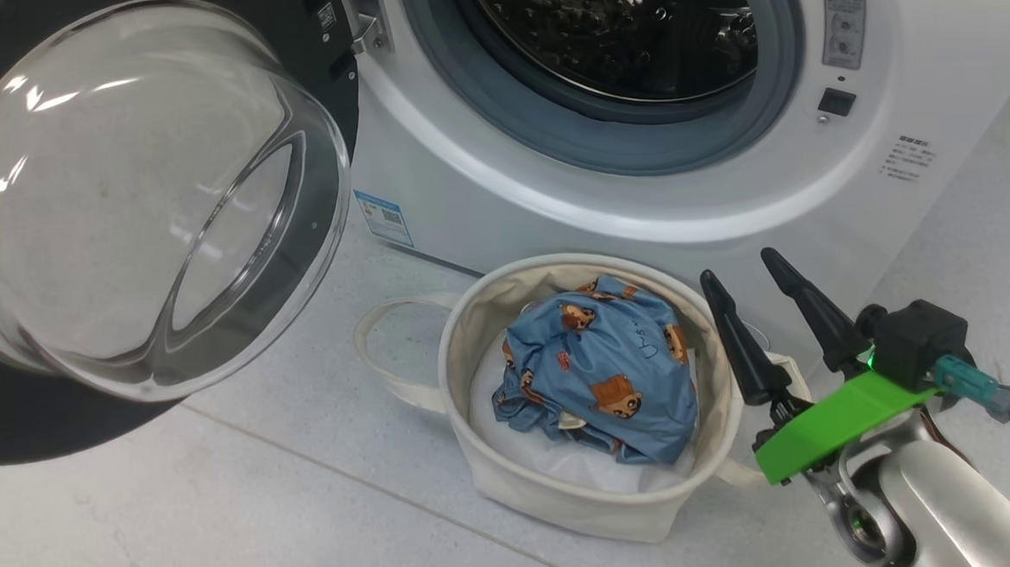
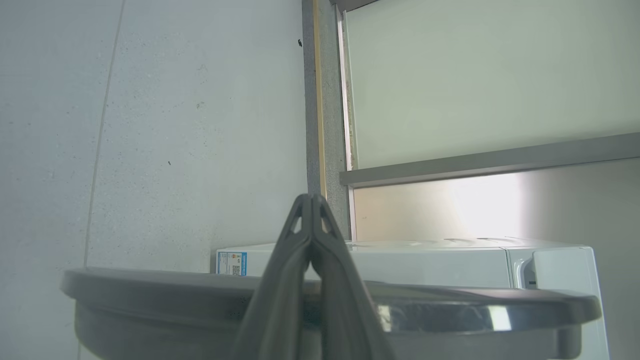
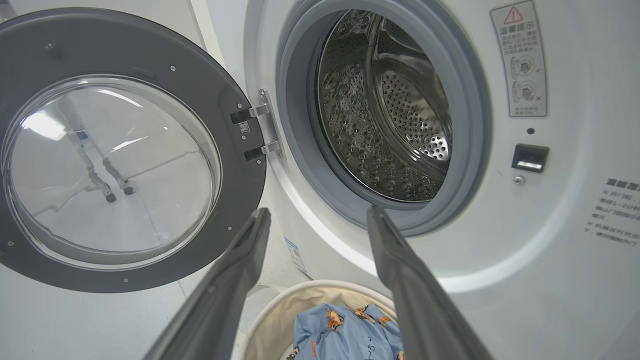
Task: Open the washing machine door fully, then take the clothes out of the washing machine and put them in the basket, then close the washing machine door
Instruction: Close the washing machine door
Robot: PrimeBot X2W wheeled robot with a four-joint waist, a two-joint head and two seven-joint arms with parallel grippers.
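The floor (image 1: 224, 523) was pale grey tile, faintly speckled, with thin seams running across it at a slant and a small dark fleck near the lower edge of the head view. On it stood the white washing machine (image 1: 657, 206), its grey-rimmed mouth uncovered and the steel drum (image 1: 621, 27) showing inside. The door (image 1: 138, 208) hung swung wide to the robot's left on its hinge (image 3: 265, 125), its glass bowl bulging toward the head camera. A small blue label (image 1: 383, 218) sat low on the machine's front, and a warning sticker (image 1: 843, 17) sat above the latch socket (image 1: 835, 102) on the far side of the mouth.

The basket (image 1: 568, 505) stood on the tiles just before the machine, below the mouth, with one looped handle (image 1: 363, 343) lying flat on the floor. The clothes (image 1: 604, 365) lay bundled inside it on the white liner (image 1: 567, 470).

The right gripper (image 1: 737, 264) hung beside the basket's right rim, fingers spread wide and holding nothing. The left gripper (image 2: 311, 200) was pressed shut, tips together and empty. The door's grey edge crossed behind its fingers, and whether they touched it could not be told. Beyond, the left wrist view showed a speckled pale surface, a grey strip (image 2: 327, 100), a pale green panel (image 2: 475, 75) and a brushed metal panel (image 2: 475, 205).
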